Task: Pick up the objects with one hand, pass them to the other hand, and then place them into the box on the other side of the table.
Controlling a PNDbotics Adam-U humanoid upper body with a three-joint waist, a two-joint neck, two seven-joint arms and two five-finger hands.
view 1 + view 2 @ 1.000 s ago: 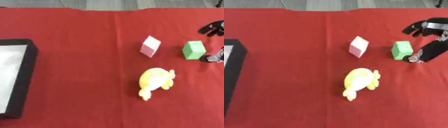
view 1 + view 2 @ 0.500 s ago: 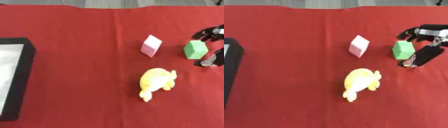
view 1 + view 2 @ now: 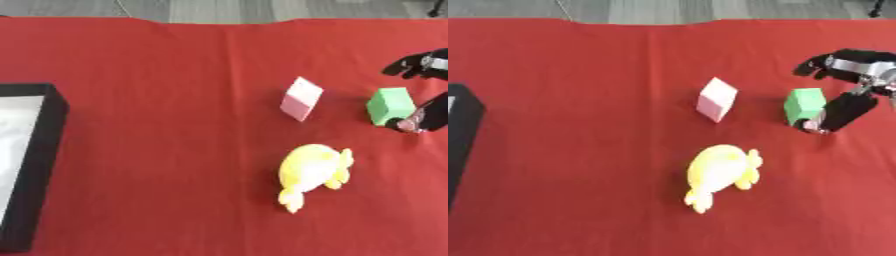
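A green cube (image 3: pixel 803 105) sits on the red cloth at the right. My right hand (image 3: pixel 847 86) comes in from the right edge and is spread around it: fingers (image 3: pixel 822 63) arch over the cube's far side, the thumb (image 3: pixel 829 116) reaches down beside its near right corner. The hand looks open, with the thumb tip touching or almost touching the cube. A pink block (image 3: pixel 716 99) stands tilted left of the cube. A yellow plush toy (image 3: pixel 721 170) lies nearer me in the middle. The black box (image 3: pixel 24 160) with a white inside lies at the left edge. My left hand shows in no view.
The red cloth (image 3: pixel 157 90) covers the table up to a grey floor strip at the far edge. A wide stretch of bare cloth separates the box from the three objects.
My right hand has moved left and lower, coming in around the green cube. The cube, pink block and plush toy have stayed put.
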